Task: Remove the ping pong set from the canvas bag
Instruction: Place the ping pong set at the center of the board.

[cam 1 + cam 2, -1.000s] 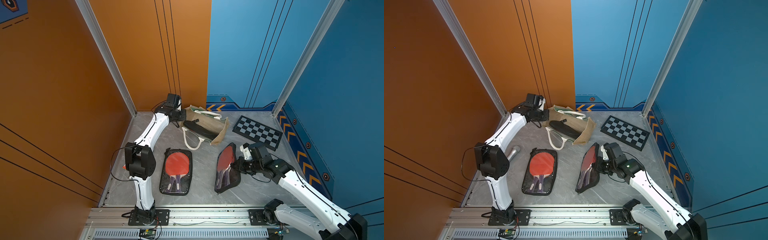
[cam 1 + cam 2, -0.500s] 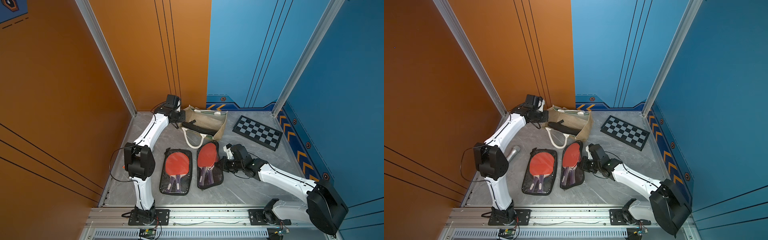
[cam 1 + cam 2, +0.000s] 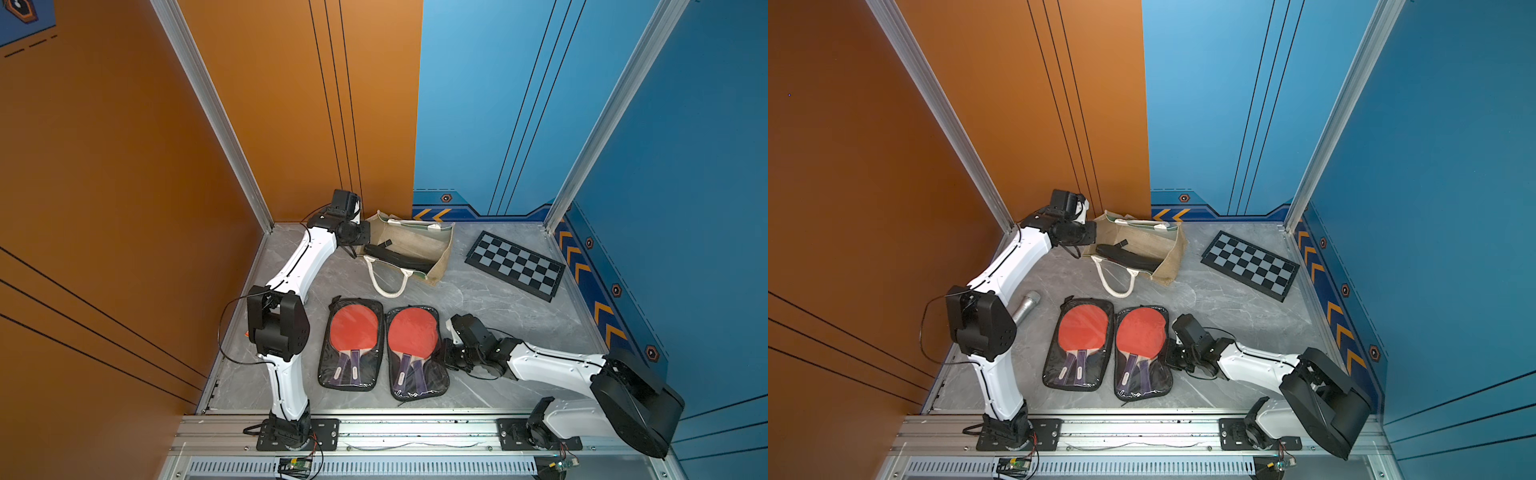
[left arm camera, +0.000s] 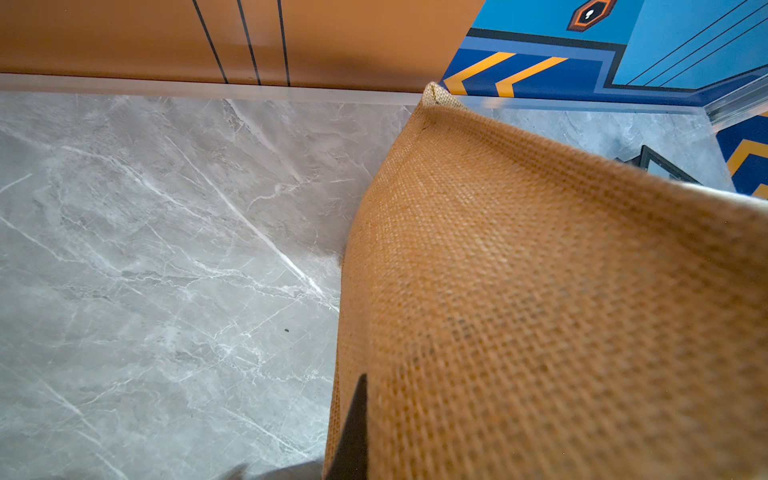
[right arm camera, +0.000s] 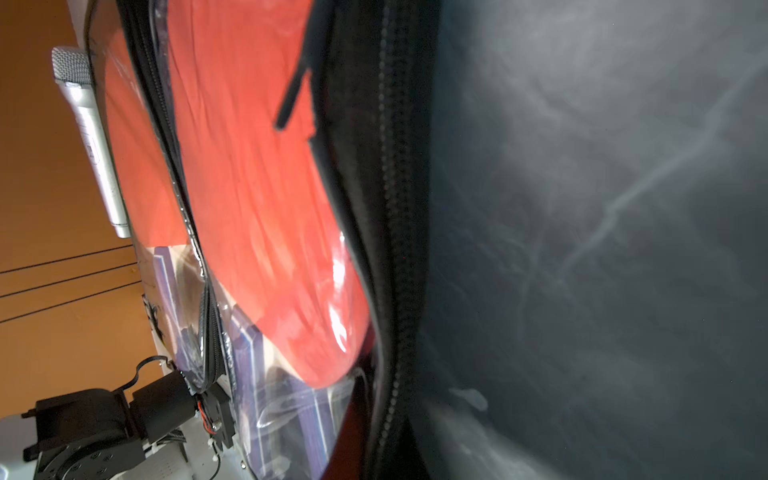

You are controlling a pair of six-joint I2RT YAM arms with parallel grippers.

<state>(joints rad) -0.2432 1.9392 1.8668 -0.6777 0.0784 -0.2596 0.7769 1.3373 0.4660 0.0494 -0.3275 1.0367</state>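
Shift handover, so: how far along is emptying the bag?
Done: one ping pong set lies on the table. In hand: right gripper shut on the second set, laid beside it; left gripper grips the canvas bag. Left: a black case inside the bag.

Bright, even light, both top views crisp, with only soft shadows beside the canvas bag (image 3: 415, 243). Its burlap goes fuzzy up close in the left wrist view; the right wrist view is murky over the floor (image 5: 582, 208), with white glare on the ping pong set (image 5: 336, 274), all smeared
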